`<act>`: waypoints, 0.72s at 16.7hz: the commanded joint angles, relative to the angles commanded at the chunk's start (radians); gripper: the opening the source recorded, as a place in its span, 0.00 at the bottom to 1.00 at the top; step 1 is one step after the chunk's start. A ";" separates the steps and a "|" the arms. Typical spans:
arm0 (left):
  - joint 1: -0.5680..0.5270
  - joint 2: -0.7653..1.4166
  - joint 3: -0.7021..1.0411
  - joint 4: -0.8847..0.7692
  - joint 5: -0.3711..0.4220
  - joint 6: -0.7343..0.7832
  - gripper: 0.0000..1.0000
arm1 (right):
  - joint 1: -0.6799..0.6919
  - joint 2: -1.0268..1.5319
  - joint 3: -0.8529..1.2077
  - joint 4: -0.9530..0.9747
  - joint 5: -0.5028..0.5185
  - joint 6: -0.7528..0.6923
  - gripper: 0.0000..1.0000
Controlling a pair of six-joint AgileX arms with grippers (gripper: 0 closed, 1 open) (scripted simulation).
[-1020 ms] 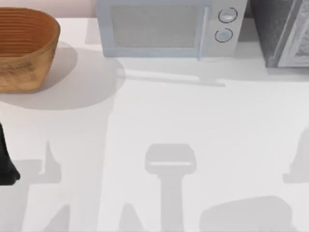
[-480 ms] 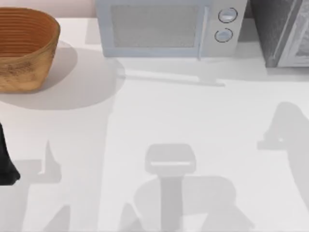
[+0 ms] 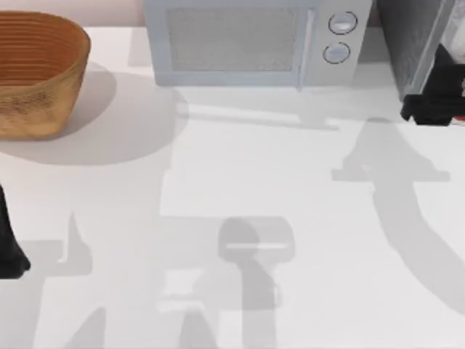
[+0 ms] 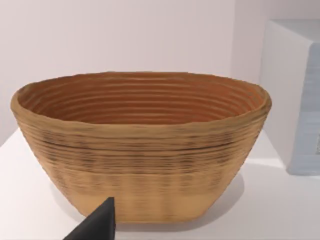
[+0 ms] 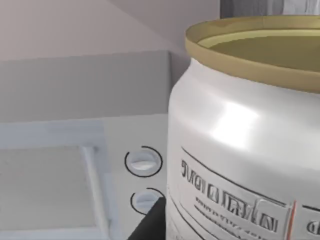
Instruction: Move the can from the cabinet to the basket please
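Note:
The can [image 5: 240,150], white with a gold top, looms very close and tilted in the right wrist view. In the top view my right gripper [image 3: 434,102] is a dark shape at the far right edge, against the front of the dark grey speckled cabinet [image 3: 410,43]. It holds the can. The brown wicker basket [image 3: 36,73] stands at the table's far left, and nothing lies inside the basket [image 4: 140,150] in the left wrist view. My left arm [image 3: 9,247] is parked at the left edge, in front of the basket.
A light grey two-knob microwave [image 3: 247,43] stands at the back between basket and cabinet, and its knobs [image 5: 143,162] show behind the can. The white table [image 3: 240,182] carries only arm shadows across its middle and front.
My right gripper has come into the top view at the cabinet's front. Its shadow has swept from the front right towards the back right. The left arm has not moved.

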 joint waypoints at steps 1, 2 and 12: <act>0.000 0.000 0.000 0.000 0.000 0.000 1.00 | 0.026 0.054 0.031 0.025 0.027 0.005 0.00; 0.000 0.000 0.000 0.000 0.000 0.000 1.00 | 0.051 0.107 0.061 0.049 0.053 0.009 0.00; 0.000 0.000 0.000 0.000 0.000 0.000 1.00 | 0.267 0.569 0.356 0.321 0.286 0.030 0.00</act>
